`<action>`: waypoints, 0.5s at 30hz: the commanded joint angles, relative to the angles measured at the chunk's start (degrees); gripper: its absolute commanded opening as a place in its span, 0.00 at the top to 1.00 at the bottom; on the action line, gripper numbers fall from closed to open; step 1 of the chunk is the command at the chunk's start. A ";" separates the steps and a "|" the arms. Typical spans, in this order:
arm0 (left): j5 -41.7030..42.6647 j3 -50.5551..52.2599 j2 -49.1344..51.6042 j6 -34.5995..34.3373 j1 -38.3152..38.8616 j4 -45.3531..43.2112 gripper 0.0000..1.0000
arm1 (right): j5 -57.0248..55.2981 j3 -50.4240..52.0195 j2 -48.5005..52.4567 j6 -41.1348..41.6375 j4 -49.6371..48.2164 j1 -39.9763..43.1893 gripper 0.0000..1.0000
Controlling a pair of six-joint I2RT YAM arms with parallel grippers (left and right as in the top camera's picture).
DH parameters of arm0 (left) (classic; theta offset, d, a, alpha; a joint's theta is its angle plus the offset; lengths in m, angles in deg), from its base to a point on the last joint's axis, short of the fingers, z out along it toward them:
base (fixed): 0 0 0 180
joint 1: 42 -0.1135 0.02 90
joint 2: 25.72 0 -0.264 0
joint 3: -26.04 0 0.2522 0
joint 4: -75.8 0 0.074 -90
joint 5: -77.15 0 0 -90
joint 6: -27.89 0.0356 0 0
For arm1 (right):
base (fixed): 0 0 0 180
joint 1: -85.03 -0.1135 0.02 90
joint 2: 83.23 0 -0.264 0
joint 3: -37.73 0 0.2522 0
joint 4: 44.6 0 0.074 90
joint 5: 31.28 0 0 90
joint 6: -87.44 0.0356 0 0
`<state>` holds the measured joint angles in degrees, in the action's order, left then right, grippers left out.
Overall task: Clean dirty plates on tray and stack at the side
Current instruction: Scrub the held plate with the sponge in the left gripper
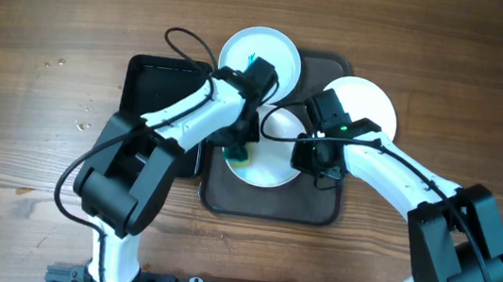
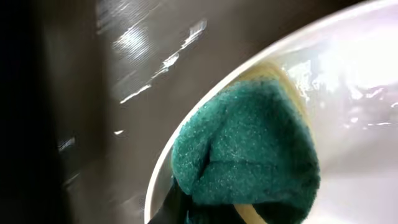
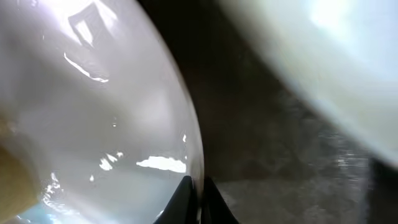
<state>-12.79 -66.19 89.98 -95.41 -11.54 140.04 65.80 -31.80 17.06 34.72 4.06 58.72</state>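
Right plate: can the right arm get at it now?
Likely yes, but not freely: the right claw is pinching the centre plate rim; the right plate lies mostly uncovered beside its wrist.

Overhead looks straight down; both wrist views hug same plate (image 1: 273, 158).
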 commanded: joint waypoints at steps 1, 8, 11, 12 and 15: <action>24.28 2.54 2.38 3.06 -0.26 -9.03 0.96 | -5.14 1.03 1.62 -1.33 1.20 0.68 0.95; 34.10 5.55 2.38 3.08 2.21 -15.65 0.96 | -5.14 1.03 1.62 -1.55 1.20 0.68 0.95; 35.50 5.57 2.38 4.68 2.99 -16.33 0.96 | -5.14 1.03 1.62 -1.57 1.22 0.68 0.95; 35.50 5.57 2.38 4.66 3.10 -16.48 0.96 | -5.14 1.03 1.62 -1.55 1.22 0.68 0.95; 35.50 5.57 2.38 4.66 3.56 -16.92 0.96 | -5.14 1.03 1.62 -1.55 1.33 0.68 0.95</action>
<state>16.84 -61.58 90.86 -92.35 -9.83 123.36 60.16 -31.96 17.00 34.70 4.91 60.23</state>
